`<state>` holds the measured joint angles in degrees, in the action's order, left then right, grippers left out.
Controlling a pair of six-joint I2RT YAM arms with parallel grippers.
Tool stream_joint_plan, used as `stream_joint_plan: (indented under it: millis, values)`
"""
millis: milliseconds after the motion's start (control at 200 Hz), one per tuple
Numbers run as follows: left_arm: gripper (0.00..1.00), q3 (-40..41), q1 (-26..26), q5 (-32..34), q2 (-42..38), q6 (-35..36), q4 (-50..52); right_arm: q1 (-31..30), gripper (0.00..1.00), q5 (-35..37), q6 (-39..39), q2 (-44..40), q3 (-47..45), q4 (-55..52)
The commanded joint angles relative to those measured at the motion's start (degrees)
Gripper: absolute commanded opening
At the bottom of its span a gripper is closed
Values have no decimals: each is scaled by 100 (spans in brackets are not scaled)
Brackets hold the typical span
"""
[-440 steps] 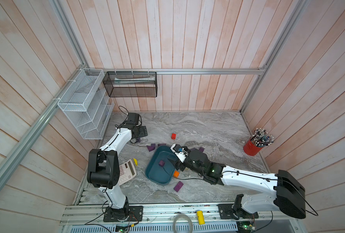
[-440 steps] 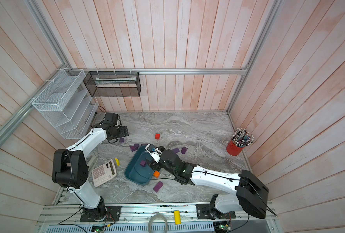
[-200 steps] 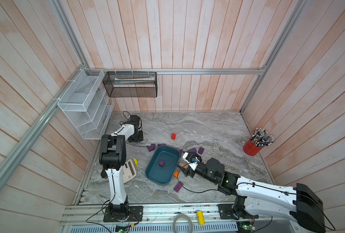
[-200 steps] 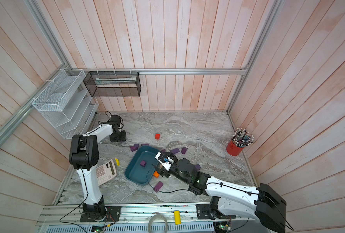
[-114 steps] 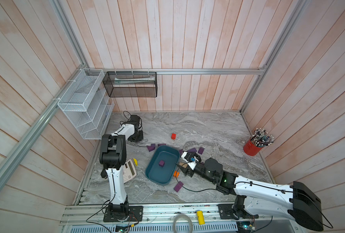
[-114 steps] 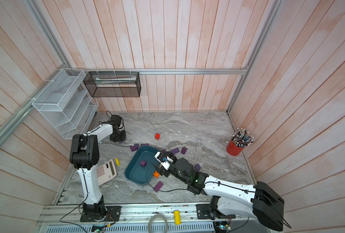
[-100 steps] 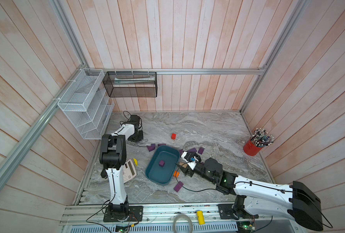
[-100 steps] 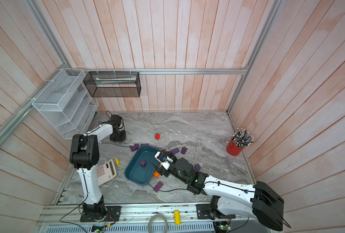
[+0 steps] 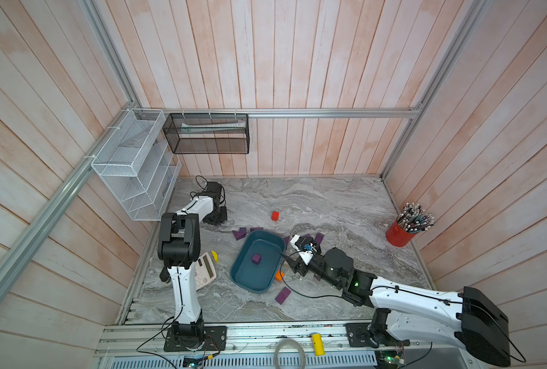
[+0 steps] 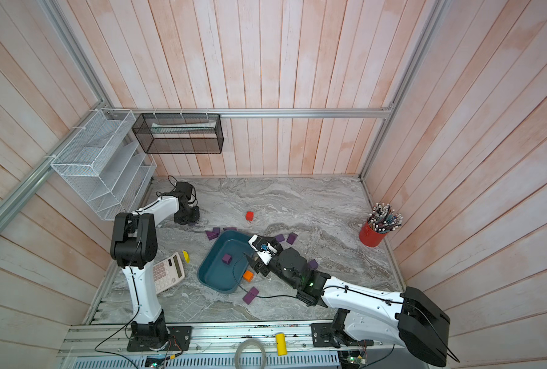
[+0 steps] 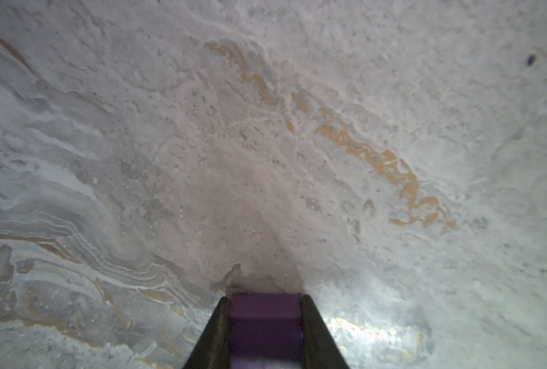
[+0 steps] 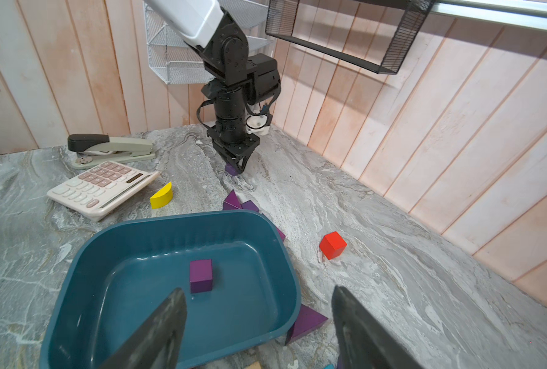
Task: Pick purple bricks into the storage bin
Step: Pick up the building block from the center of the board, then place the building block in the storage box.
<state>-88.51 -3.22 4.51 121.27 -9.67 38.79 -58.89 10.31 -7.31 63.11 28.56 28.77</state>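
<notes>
Clamped on a small matte dark-purple brick at the far left, my left end effector has the teal plastic storage bin nearer, rightward.

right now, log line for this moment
left gripper shut on purple brick | right gripper open at storage bin edge | purple cube inside bin

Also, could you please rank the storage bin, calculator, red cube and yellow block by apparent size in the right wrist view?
1. storage bin
2. calculator
3. red cube and yellow block: look alike, so unranked.
</notes>
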Motion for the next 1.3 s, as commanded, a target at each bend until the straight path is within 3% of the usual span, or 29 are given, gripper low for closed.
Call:
stream_joint_plan:
  millis: [0, 445, 945, 1295]
  values:
    - [26, -82, -3, -54, -281, -83, 109, 160, 74, 249, 390, 47, 145, 155]
    - [23, 162, -585, -100, -1288, -114, 276, 858, 73, 211, 1488, 85, 298, -210]
    - [23, 941, -2190, 79, -2540, -477, 560, 1925, 74, -162, 3028, 287, 723, -1386]
    - [23, 1383, -3220, 136, -2803, -870, 614, 2580, 74, -555, 3716, 248, 747, -1927]
